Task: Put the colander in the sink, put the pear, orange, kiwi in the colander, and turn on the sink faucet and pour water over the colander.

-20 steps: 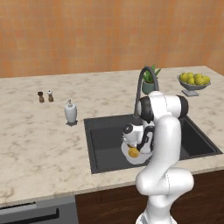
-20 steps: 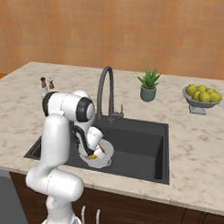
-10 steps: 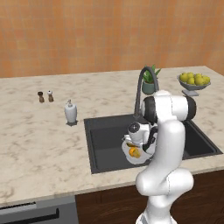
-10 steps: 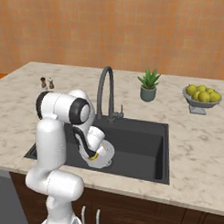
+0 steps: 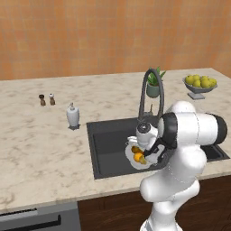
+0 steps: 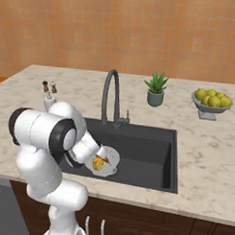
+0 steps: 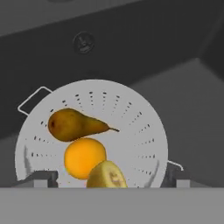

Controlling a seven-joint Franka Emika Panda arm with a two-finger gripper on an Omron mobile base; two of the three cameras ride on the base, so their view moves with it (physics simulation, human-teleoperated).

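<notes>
Hand view shows the two fingers [image 7: 40,178] spread wide apart, one at each lower corner, with nothing gripped between them; the gripper [image 7: 109,181] hangs just above the colander [image 7: 131,118] and I cannot tell whether either tip touches its rim. Between the tips, at the near edge of the colander, lies the kiwi [image 7: 107,175], its cut-looking end turned toward the camera. Just beyond it and touching it sits the orange [image 7: 84,156], and beyond the orange lies the pear [image 7: 72,124] on its side, stem pointing across the bowl. All three fruits rest inside the colander, whose perforated wall and two small side handles show around them. No brand, label or writing can be read on any of them.

The colander stands on the floor of the sink [image 7: 183,87], with the round drain [image 7: 84,42] farther off beyond it. In the left base view the colander [image 5: 135,158] sits in the near part of the sink [image 5: 106,144], in front of the sink faucet [image 5: 149,90], with the arm bent down over it. Right base view has the colander [image 6: 106,160] at the near left of the sink [image 6: 147,154], the sink faucet [image 6: 110,93] rising behind the basin
</notes>
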